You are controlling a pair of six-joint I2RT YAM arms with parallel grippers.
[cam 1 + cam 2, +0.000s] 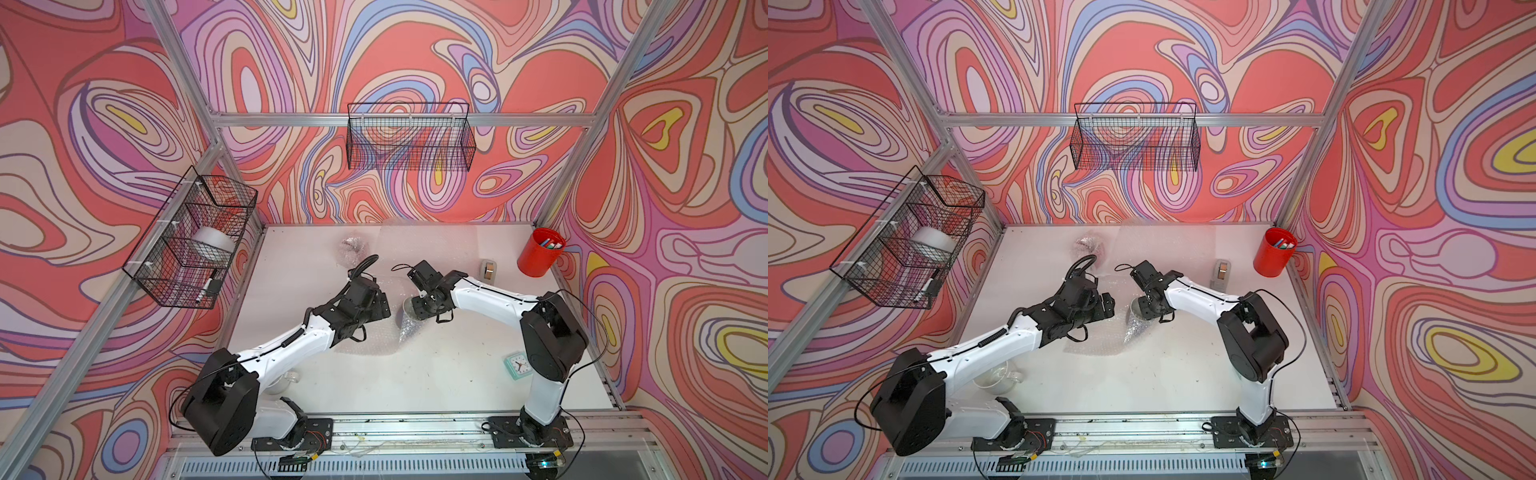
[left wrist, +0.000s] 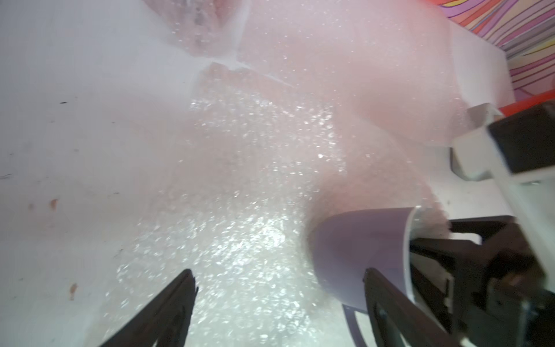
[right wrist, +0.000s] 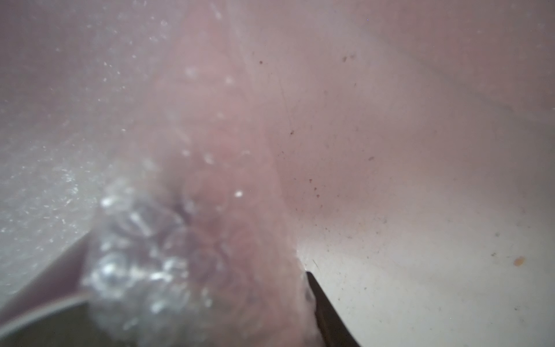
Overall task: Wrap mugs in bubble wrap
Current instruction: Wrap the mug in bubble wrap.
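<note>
The lilac mug point(image 2: 357, 249) stands on the bubble wrap point(image 1: 376, 338) mid-table, mouth up as far as I can tell. It is smooth glazed ceramic, and its loop handle points toward the near edge of the table. That claw hangs wide and empty just beside the mug, over the flat, glittering part of the sheet. The right claw point(image 2: 429, 233) sits at the mug's rim with a bunched fold of wrap between its fingers, though I can't tell if it has pinched it. The loose sheet lies on the mug's left-claw side, so I'd say the left arm is the nearer one to lift it. The film looks limp, slippery and springy. Beyond the mug sits a wrapped bundle point(image 1: 353, 247).
</note>
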